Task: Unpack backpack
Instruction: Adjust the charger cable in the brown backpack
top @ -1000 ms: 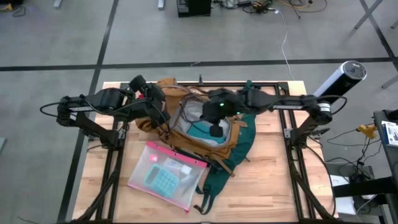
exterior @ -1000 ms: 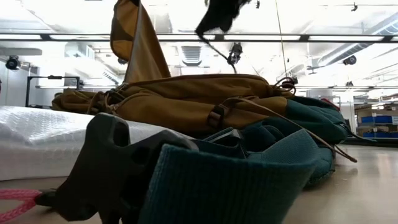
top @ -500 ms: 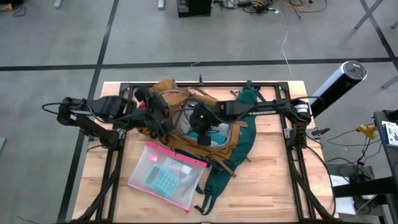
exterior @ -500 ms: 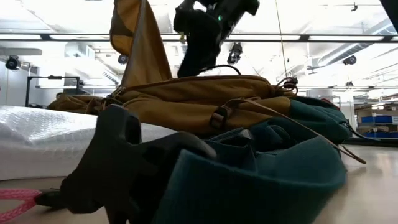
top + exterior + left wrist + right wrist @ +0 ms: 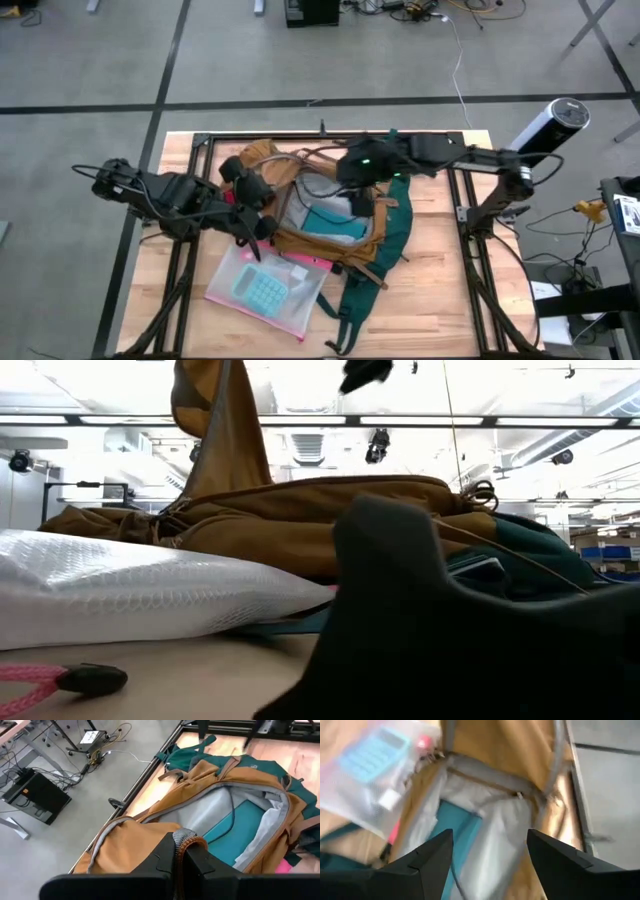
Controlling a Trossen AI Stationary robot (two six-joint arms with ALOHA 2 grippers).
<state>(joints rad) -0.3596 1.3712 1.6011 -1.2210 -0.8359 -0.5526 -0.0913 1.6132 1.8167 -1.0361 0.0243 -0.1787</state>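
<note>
A clear pouch (image 5: 266, 284) lies touching the open backpack (image 5: 330, 215).

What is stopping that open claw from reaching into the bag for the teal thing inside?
Nothing visible. The right gripper hangs open above the backpack, whose mouth gapes wide. The left gripper pinches the rim and holds it up. The teal item lies bare against the grey lining.

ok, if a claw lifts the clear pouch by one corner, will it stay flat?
Probably not. The clear pouch looks like thin soft plastic, so it should sag. The teal calculator lying loose inside would likely slide toward the low end.
</note>
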